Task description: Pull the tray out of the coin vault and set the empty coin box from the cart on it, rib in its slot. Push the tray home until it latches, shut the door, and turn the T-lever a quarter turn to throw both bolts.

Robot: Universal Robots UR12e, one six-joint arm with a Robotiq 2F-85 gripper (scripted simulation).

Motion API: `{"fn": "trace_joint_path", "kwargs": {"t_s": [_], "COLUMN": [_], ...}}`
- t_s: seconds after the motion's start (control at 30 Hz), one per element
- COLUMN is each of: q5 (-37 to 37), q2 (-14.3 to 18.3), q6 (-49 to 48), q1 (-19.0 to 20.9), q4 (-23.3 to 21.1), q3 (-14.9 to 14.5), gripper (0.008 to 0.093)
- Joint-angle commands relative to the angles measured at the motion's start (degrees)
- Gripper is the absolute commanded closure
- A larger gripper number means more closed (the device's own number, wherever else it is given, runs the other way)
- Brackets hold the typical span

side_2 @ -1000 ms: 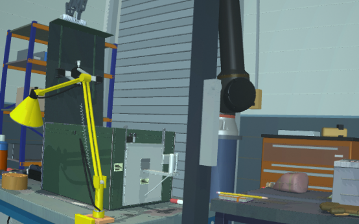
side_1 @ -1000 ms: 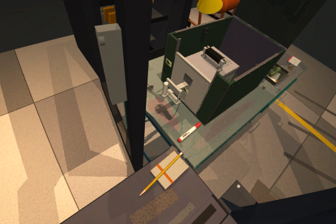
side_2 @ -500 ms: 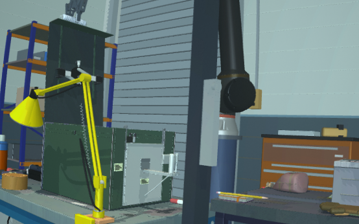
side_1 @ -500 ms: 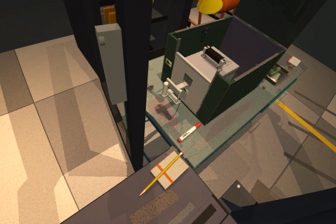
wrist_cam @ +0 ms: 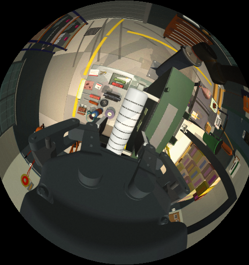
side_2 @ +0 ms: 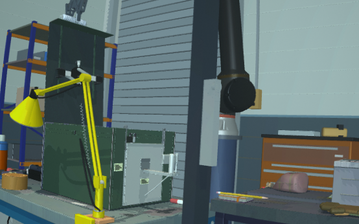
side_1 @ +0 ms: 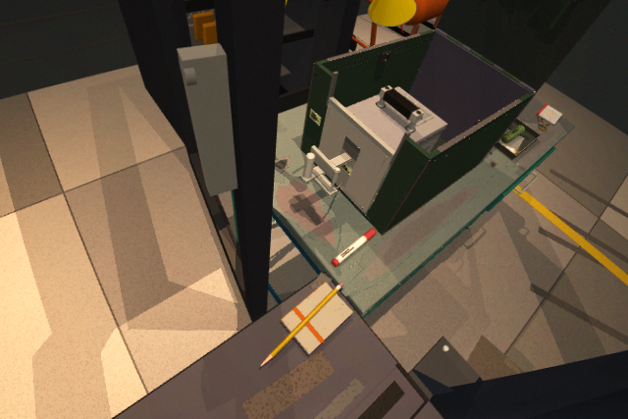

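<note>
The tray is hidden inside the green coin vault (side_1: 421, 120). The grey coin box (side_1: 400, 118) with its black handle sits in the vault, its top showing. The grey door (side_1: 355, 156) (side_2: 143, 173) stands across the vault's front. The white T-lever (side_1: 324, 166) (side_2: 171, 163) sticks out from the door. In the wrist camera the green lid's ribbed white grip (wrist_cam: 127, 121) runs up between the fingers of my gripper (wrist_cam: 115, 141). My gripper is closed on that grip. In the second side camera it shows above the raised green lid.
A small tray with a green roll (side_1: 517, 138) sits at the bench's far corner. A red-capped marker (side_1: 353, 247) lies on the bench before the vault. A yellow lamp (side_2: 28, 111) arches over the vault. A pencil on a notepad (side_1: 314, 320) lies on the near cart.
</note>
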Motion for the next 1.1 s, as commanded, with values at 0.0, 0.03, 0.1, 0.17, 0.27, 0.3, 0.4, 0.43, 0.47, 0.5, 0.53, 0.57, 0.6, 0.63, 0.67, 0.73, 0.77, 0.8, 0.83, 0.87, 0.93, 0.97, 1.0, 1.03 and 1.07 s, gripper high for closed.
{"fn": "trace_joint_path", "kwargs": {"t_s": [0.0,0.03,0.1,0.17,0.27,0.3,0.4,0.43,0.47,0.5,0.53,0.57,0.6,0.63,0.67,0.73,0.77,0.8,0.83,0.87,0.93,0.97,1.0,1.03,1.07], "q5": [0.0,0.0,0.0,0.0,0.0,0.0,0.0,0.0,0.0,0.0,0.0,0.0,0.0,0.0,0.0,0.0,0.0,0.0,0.0,0.0,0.0,0.0,0.0,0.0,0.0], "q2": [0.0,0.0,0.0,0.0,0.0,0.0,0.0,0.0,0.0,0.0,0.0,0.0,0.0,0.0,0.0,0.0,0.0,0.0,0.0,0.0,0.0,0.0,0.0,0.0,0.0], "q6": [0.0,0.0,0.0,0.0,0.0,0.0,0.0,0.0,0.0,0.0,0.0,0.0,0.0,0.0,0.0,0.0,0.0,0.0,0.0,0.0,0.0,0.0,0.0,0.0,0.0], "q1": [0.0,0.0,0.0,0.0,0.0,0.0,0.0,0.0,0.0,0.0,0.0,0.0,0.0,0.0,0.0,0.0,0.0,0.0,0.0,0.0,0.0,0.0,0.0,0.0,0.0], "q4": [0.0,0.0,0.0,0.0,0.0,0.0,0.0,0.0,0.0,0.0,0.0,0.0,0.0,0.0,0.0,0.0,0.0,0.0,0.0,0.0,0.0,0.0,0.0,0.0,0.0], "q3": [-0.1,-0.1,-0.1,-0.1,-0.1,-0.1,-0.1,-0.1,-0.1,-0.1,-0.1,-0.1,-0.1,-0.1,-0.1,-0.1,-0.1,-0.1,-0.1,-0.1,-0.1,-0.1,-0.1,-0.1,-0.1], "gripper": [0.0434,0.0434,0.0434,0.0439,0.0499,0.0519,0.0579,0.0599,0.0619,0.0639,0.0659,0.0679,0.0699,0.0719,0.0739,0.0779,0.0799,0.0819,0.0839,0.0859,0.0899,0.0919,0.0934,0.0934,0.0934]}}
